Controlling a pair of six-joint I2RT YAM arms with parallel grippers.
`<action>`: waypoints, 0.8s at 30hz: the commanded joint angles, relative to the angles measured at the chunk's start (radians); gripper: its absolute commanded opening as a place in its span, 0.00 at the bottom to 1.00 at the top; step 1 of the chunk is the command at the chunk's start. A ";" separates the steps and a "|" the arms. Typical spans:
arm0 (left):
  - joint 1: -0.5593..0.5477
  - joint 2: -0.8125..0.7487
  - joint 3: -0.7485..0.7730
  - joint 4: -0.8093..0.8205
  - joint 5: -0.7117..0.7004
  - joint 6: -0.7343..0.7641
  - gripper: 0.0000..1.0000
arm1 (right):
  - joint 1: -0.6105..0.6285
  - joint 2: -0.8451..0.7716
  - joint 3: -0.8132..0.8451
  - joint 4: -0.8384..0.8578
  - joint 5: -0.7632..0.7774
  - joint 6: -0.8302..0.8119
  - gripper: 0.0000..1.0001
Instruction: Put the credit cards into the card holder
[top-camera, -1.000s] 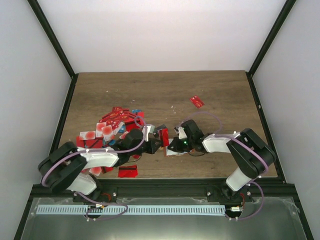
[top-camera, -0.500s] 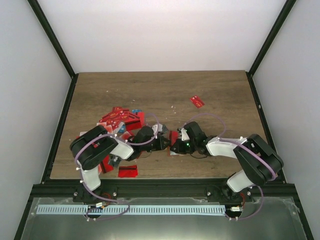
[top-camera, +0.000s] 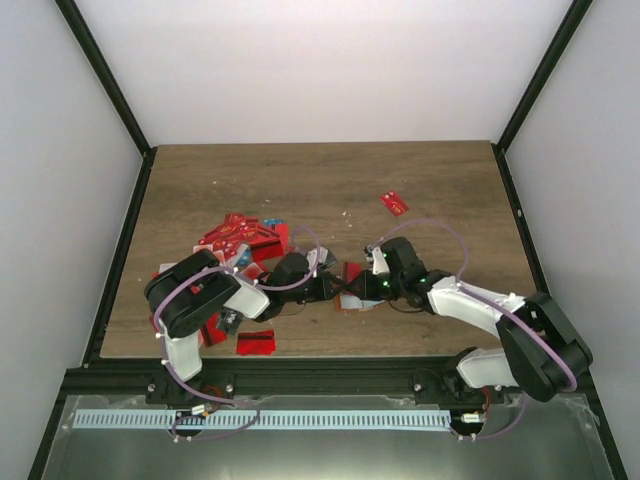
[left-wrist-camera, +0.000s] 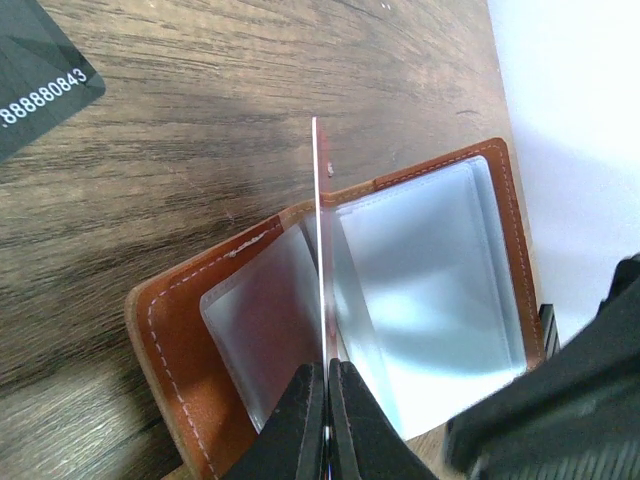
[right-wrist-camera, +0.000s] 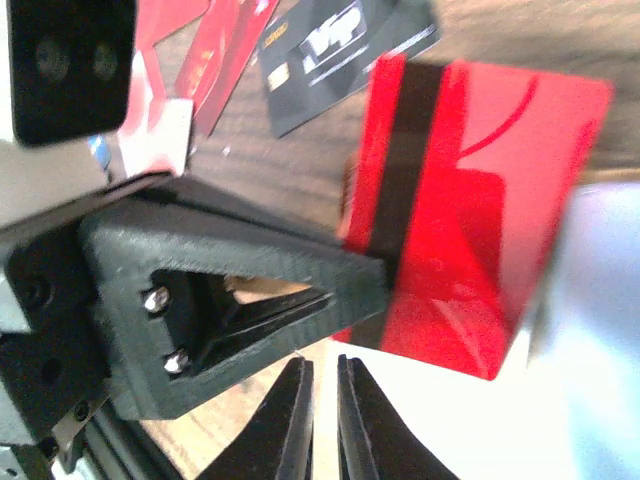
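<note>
Tightly closed left gripper (left-wrist-camera: 326, 378) pinching a red credit card (right-wrist-camera: 470, 200) edge-on (upright over the fold); card holder (left-wrist-camera: 180, 340) lying open on the tabletop (left-wrist-camera: 200, 120) just beneath; right gripper (right-wrist-camera: 322, 390) fingers almost together beside the holder, grip impossible to tell; other credit cards (top-camera: 235, 240) heaped to the left

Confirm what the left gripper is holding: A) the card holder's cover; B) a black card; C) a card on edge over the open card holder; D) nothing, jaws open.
C: the left wrist view shows the left gripper shut on a thin card, edge-on above the open card holder.
</note>
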 joint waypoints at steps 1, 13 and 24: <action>-0.005 0.006 -0.007 0.004 0.010 0.013 0.04 | -0.059 -0.059 0.033 -0.115 0.106 -0.063 0.11; -0.017 -0.007 0.013 -0.039 0.016 0.038 0.04 | -0.144 -0.105 0.023 -0.212 0.295 -0.084 0.30; -0.027 -0.015 0.037 -0.071 0.026 0.031 0.04 | -0.147 -0.083 -0.032 -0.210 0.381 -0.016 0.34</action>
